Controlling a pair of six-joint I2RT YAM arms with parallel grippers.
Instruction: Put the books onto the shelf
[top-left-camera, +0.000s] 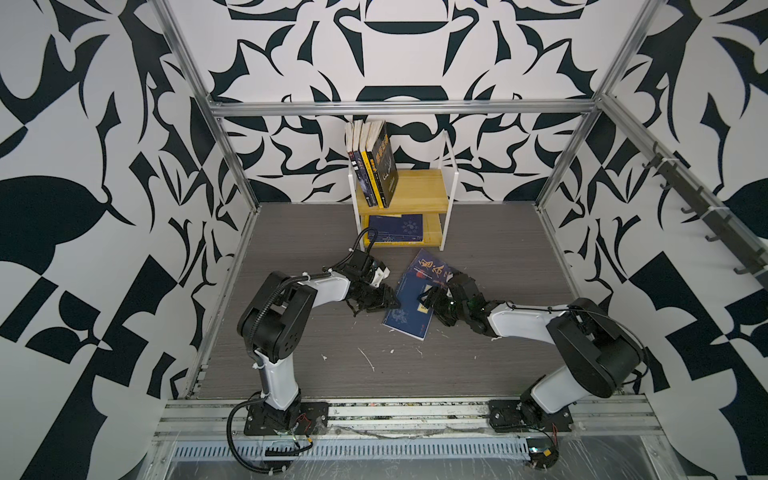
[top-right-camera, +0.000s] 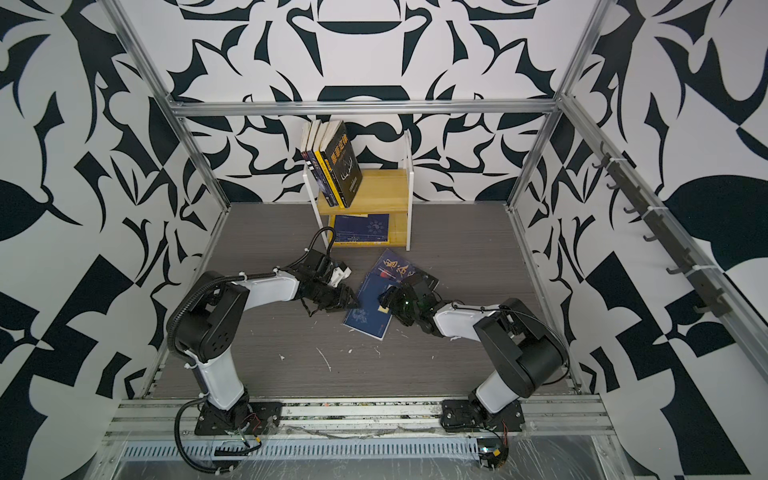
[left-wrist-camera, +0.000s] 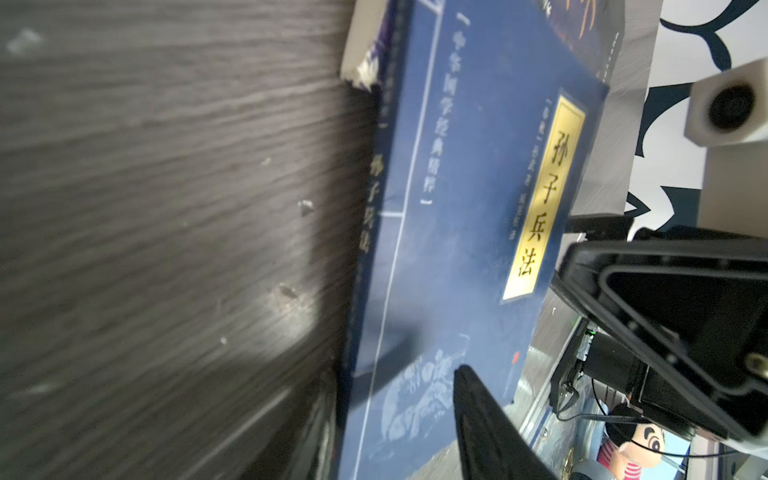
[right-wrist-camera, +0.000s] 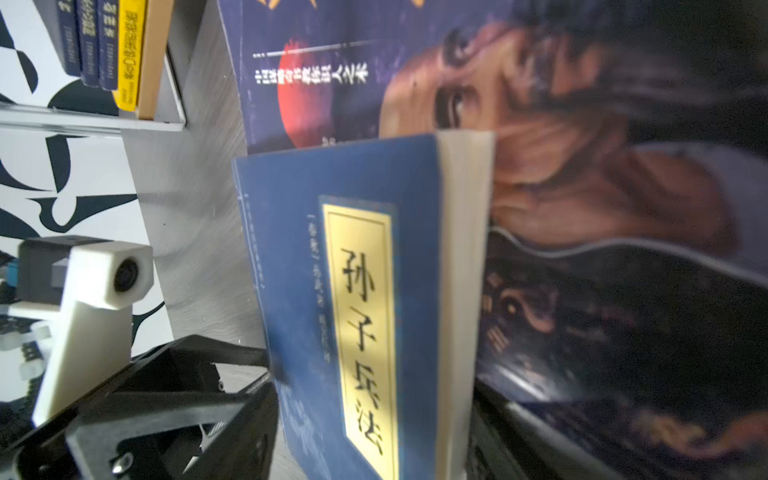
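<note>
Thin navy paperback with yellow title label (top-left-camera: 409, 311) lies on the grey wood-grain table (top-left-camera: 316, 332), partly over a dark purple-blue paperback (top-left-camera: 432, 266); judged light, floppy and slick, it is best pinched at the stiffer spine, where the left gripper (top-left-camera: 390, 305) stands unclenched astride the edge; the right gripper (top-left-camera: 427, 297) is unclenched too.

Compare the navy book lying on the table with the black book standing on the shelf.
Pose: the navy book lies cover-up on the table; the black book stands on end on the shelf's top board. Cover: the navy book bears a yellow title label; the black book, gold characters. Both are closed paperbacks.
</note>
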